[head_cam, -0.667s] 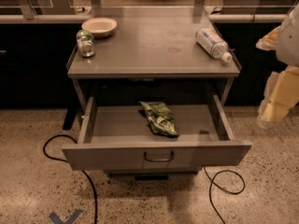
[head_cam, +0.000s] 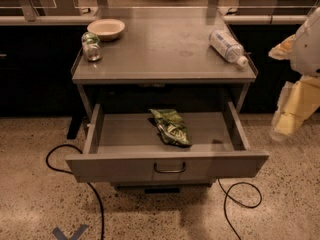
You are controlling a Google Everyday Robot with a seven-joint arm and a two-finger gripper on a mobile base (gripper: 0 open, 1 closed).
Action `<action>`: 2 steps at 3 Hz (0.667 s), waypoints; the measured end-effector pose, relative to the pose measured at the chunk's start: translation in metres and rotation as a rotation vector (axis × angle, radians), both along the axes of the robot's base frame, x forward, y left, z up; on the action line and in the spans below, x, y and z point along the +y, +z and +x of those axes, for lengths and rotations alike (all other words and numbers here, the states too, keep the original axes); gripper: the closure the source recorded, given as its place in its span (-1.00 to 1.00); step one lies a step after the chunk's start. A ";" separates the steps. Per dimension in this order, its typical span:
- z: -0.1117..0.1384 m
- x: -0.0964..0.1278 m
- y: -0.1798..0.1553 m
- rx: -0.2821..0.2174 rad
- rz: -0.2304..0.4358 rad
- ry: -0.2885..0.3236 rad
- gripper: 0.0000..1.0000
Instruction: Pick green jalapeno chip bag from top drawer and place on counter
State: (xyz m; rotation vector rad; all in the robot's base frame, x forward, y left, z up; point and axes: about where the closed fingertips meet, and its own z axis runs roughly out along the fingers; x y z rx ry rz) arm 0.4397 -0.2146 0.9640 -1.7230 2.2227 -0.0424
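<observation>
The green jalapeno chip bag (head_cam: 171,127) lies crumpled in the middle of the open top drawer (head_cam: 115,134), which is pulled out toward me with its dark handle (head_cam: 169,168) in front. The grey counter (head_cam: 165,54) sits above the drawer. My gripper (head_cam: 286,124) hangs at the far right edge of the view, beside the drawer's right end and well apart from the bag, under the white arm (head_cam: 309,49).
On the counter stand a pale bowl (head_cam: 106,29) and a green-topped can (head_cam: 91,46) at the left, and a plastic bottle (head_cam: 227,47) lying at the right. Black cables (head_cam: 65,170) loop on the speckled floor. A pale ledge with dark cabinets (head_cam: 30,59) runs behind.
The view and the arm at the right look almost the same. The bag and drawer have not moved.
</observation>
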 end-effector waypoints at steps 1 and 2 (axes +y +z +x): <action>0.008 0.008 -0.054 0.053 0.130 0.051 -1.00; 0.024 0.044 -0.124 0.118 0.305 0.106 -1.00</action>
